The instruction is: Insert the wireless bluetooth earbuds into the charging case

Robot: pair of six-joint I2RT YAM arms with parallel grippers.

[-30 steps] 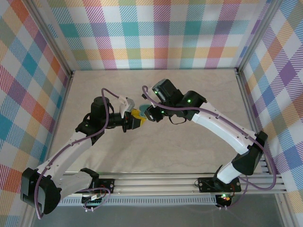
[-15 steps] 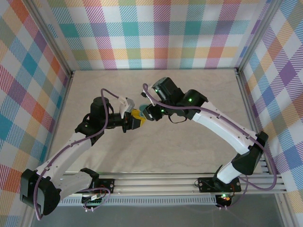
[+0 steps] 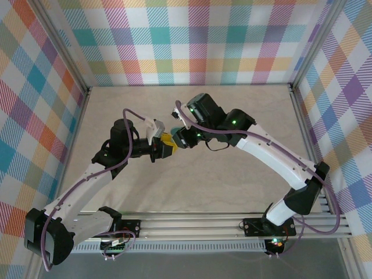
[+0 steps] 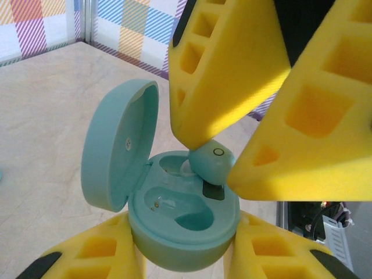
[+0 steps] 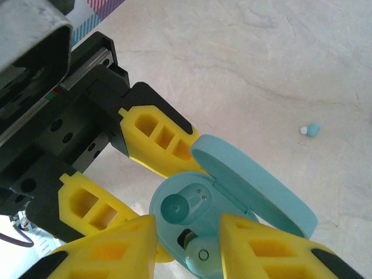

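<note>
Item one, left arm [image 3: 87, 174]: we log it reaching in from the left of the charging case [image 4: 186, 229]; its left gripper [image 4: 186, 250] is clamped on the case's base, a yellow finger [image 4: 99, 256] against each side, holding it over the table [image 3: 244, 192].

Item two, the case itself: teal, oval, open; its lid [image 4: 119, 151] stands hinged up at the left of the base in the left wrist view; the near well [image 4: 174, 209] looks empty, with small contacts showing in it.

Item three, earbud [image 4: 213, 165]: teal, rounded, with a small ring on its face; it sits at the mouth of the case's far well [image 4: 171, 164].

Item four, right gripper [image 5: 188, 221]: it meets the case from the right; its yellow fingertips [image 4: 197, 133] stand close on either side of that earbud, jaws only narrowly apart; whether they press it or merely flank it we cannot tell.

Item five, second earbud [image 5: 312, 129]: a tiny pale-blue piece lying loose on the table, well apart from the case, past its lid in the right wrist view.
</note>
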